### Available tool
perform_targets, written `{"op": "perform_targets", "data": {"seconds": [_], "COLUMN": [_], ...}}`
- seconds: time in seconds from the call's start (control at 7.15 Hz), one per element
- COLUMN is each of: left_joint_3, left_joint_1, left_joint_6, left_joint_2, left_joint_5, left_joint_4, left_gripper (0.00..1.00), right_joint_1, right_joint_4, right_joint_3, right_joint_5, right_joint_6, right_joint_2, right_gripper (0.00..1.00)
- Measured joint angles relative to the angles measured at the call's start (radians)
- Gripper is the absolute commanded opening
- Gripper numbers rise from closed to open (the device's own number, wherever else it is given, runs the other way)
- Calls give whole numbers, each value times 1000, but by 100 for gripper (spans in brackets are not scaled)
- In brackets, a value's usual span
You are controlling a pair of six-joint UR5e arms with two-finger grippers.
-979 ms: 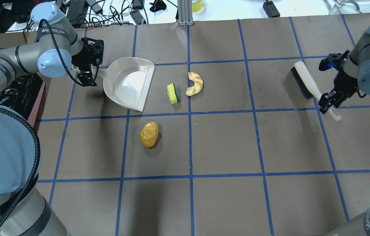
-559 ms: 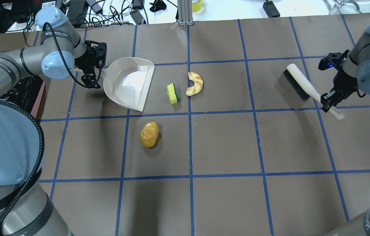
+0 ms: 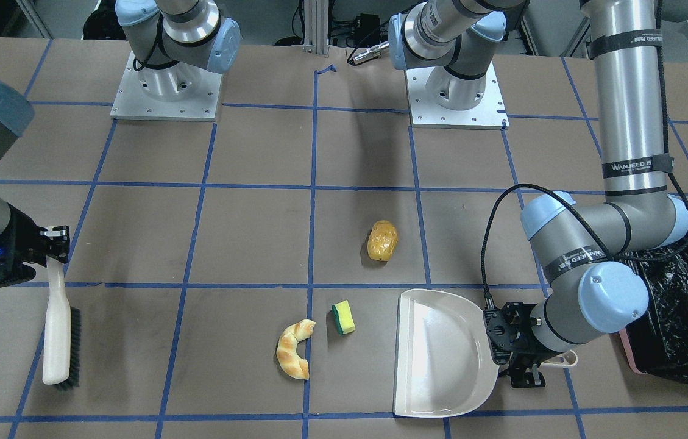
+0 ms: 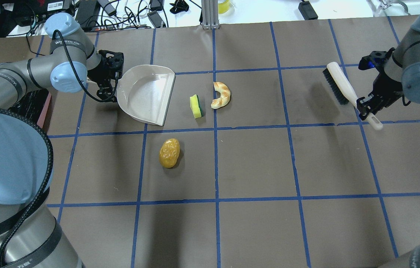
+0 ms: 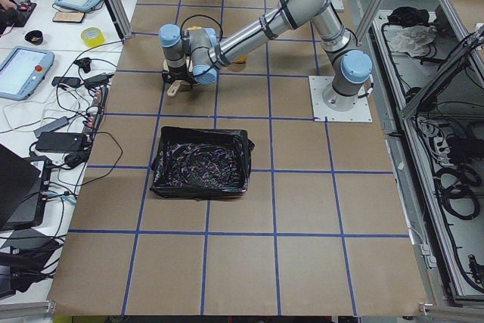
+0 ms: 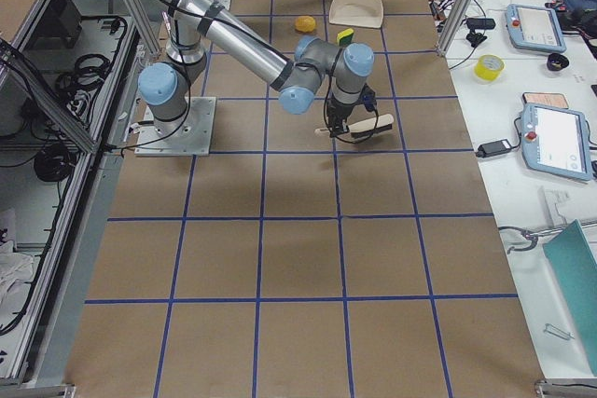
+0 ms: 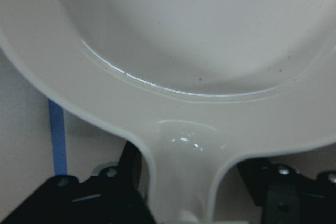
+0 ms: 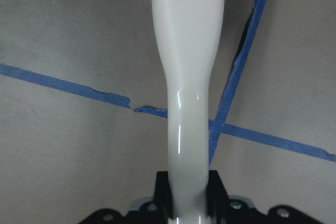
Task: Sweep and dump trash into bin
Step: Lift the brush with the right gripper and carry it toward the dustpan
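Note:
The trash lies on the brown table: a golden potato lump (image 4: 169, 153), a yellow sponge with a green side (image 4: 196, 106) and a tan croissant (image 4: 221, 95). My left gripper (image 4: 108, 81) is closing on the handle of a white dustpan (image 4: 144, 95), whose open lip faces the sponge a short gap away; the handle also shows in the left wrist view (image 7: 181, 182). My right gripper (image 4: 368, 108) is shut on the handle of a white brush (image 4: 342, 87) with black bristles, far right of the croissant. The pink bin with a black bag (image 3: 679, 311) stands behind my left arm.
Blue tape lines (image 4: 215, 149) grid the table. Cables and chargers (image 4: 150, 11) lie beyond the far edge. Both arm bases (image 3: 164, 91) stand at the robot's side of the table. In the exterior left view the bin (image 5: 200, 163) sits near the table's left end.
My left gripper has moved down around the dustpan's handle. My right gripper has carried the brush a little farther from the robot and slightly left.

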Motion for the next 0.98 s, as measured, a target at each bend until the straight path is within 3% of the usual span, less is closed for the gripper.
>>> {"op": "perform_targets", "data": {"seconds": [0.28,0.56,0.98], "left_joint_3": [-6,-16,-21], "left_joint_1": [-2,-4,-4], "left_joint_6": [-1,-1,-5], "left_joint_2": [1,3,9], "left_joint_5": [-14,-15,-16], "left_joint_4": [0,0,0], "left_gripper": [20,2,0], "right_joint_1": [126,263,427], "right_joint_4": [-1,-4,-9], "right_joint_3": [-3,-5,-15], "right_joint_5": [40,74,128], "right_joint_6": [198,410,677], "right_joint_2": [-3,0,18], "right_gripper": [0,0,0]}}
